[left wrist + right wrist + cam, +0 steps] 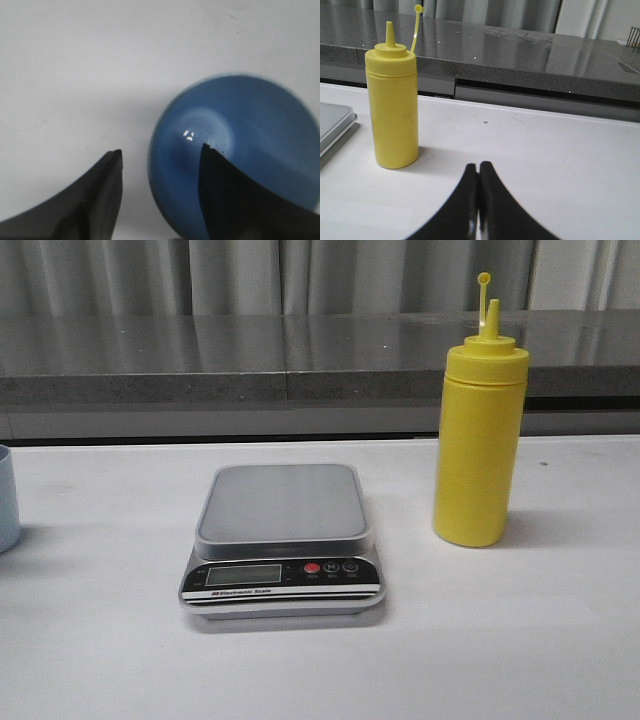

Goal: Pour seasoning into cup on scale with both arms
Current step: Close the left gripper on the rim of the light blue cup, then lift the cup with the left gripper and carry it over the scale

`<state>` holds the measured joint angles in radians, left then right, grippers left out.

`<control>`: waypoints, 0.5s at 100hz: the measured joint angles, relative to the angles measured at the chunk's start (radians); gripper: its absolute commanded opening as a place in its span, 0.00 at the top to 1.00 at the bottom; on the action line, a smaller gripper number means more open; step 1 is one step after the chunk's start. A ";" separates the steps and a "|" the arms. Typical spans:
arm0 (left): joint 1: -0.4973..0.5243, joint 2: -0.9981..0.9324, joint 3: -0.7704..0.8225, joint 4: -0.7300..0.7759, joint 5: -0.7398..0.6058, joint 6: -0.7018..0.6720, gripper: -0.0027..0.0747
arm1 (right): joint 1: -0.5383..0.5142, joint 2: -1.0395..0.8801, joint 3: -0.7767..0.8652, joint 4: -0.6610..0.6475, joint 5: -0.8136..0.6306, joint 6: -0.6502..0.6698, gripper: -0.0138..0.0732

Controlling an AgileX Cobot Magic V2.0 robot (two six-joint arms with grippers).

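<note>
The seasoning bottle (480, 430) stands upright on the white surface (520, 640), to the right of the scale (283, 540) & apart from it, nozzle bare w/ the little cap (484, 280) swung up on its tether, so it looks ready to pour w/o any uncapping. Scale sits mid-surface, display side toward the robot, platform bare: nothing weighed yet, so the task is prob. at its very start. The cup (7, 498) is far left, only a sliver at the edge of the front view, well apart from the scale; it has to get onto the platform before any pouring makes sense. That's likely why the left gripper (160, 155) hangs right above it, fingers spread, one finger (230, 190) over the cup's mouth & the other outside the rim; looks lined up to pinch the wall, not touching as far as I can tell. Right gripper (478, 167) is pressed together, empty, well above the surface w/ the bottle ahead & off to one side; prob. waiting its turn since the cup goes first.
</note>
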<state>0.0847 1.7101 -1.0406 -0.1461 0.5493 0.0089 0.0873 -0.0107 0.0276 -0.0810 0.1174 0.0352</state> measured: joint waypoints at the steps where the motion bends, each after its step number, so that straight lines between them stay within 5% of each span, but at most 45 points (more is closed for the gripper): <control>1: 0.000 0.000 0.000 -0.002 0.000 0.000 0.53 | 0.000 0.000 0.000 0.000 0.000 0.000 0.92; 14: 0.000 0.002 0.000 -0.007 -0.004 0.000 0.67 | 0.000 0.000 0.000 0.000 0.000 0.000 0.92; 28: 0.000 0.002 0.000 -0.008 -0.010 0.000 0.99 | 0.000 0.000 0.000 0.000 0.000 0.000 0.92; 50: 0.000 0.002 -0.023 -0.021 0.005 0.000 0.99 | 0.000 0.000 0.000 0.000 0.000 0.000 0.92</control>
<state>0.0847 1.7121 -1.0632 -0.1669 0.5545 0.0089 0.0873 -0.0107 0.0276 -0.0810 0.1174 0.0352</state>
